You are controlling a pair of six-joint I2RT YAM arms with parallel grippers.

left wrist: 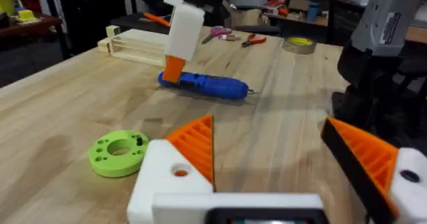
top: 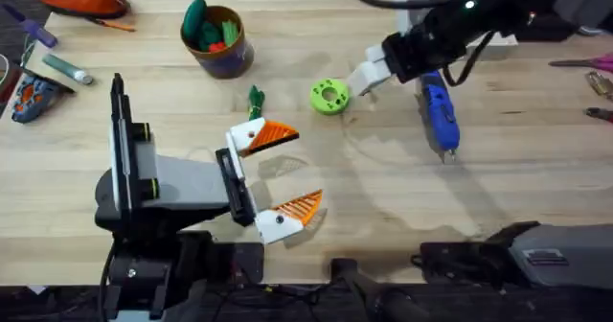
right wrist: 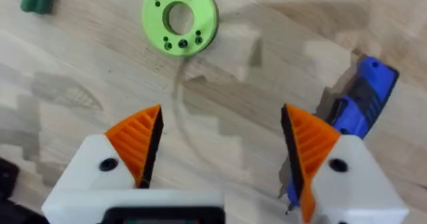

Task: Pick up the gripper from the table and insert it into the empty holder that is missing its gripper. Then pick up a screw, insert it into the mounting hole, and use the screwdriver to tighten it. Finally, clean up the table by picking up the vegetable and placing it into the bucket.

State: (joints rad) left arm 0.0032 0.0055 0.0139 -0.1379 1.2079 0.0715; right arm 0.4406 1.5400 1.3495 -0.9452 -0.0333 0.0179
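**Table** (top: 536, 183): pale planks, carrying all the items below.

**Bucket** (top: 228, 61): far side, left of centre, upright. It already holds some green and red toy pieces.

**Vegetable** (top: 256, 100): a dark-green bundle lying loose on the planks. It is near the bucket on its near right and just beyond the left gripper's upper finger.

**Left gripper** (top: 306, 167): lying low over the table and pointing right. The jaws are spread wide and hold nothing. Each white mount carries an orange finger.

**Disc** (top: 329, 96): lime green, flat on the planks, between the vegetable and the right gripper.

**Right gripper** (right wrist: 222, 127): reaching in from the far right and hanging over bare wood, with the disc just to one side and the screwdriver to the other. The jaws stand apart and empty, and both mounts have orange fingers fitted.

**Screwdriver** (top: 438, 111): blue, lying flat with its tip toward the near edge, right of the right gripper and not touching it.

**Step in hand (a judgement):** every mount seen carries a finger, so the screw in the disc looks like the next thing to pick up.

**Handling notes for the vegetable, later:**
- Pass above the disc rather than sweep it aside.
- Come straight down on the bundle with the jaws across its slim width.
- Stay clear of the left gripper's upper finger, which sits close by.
- Close gently, since the piece is small and may roll.
- Lift above the bucket's rim before releasing.
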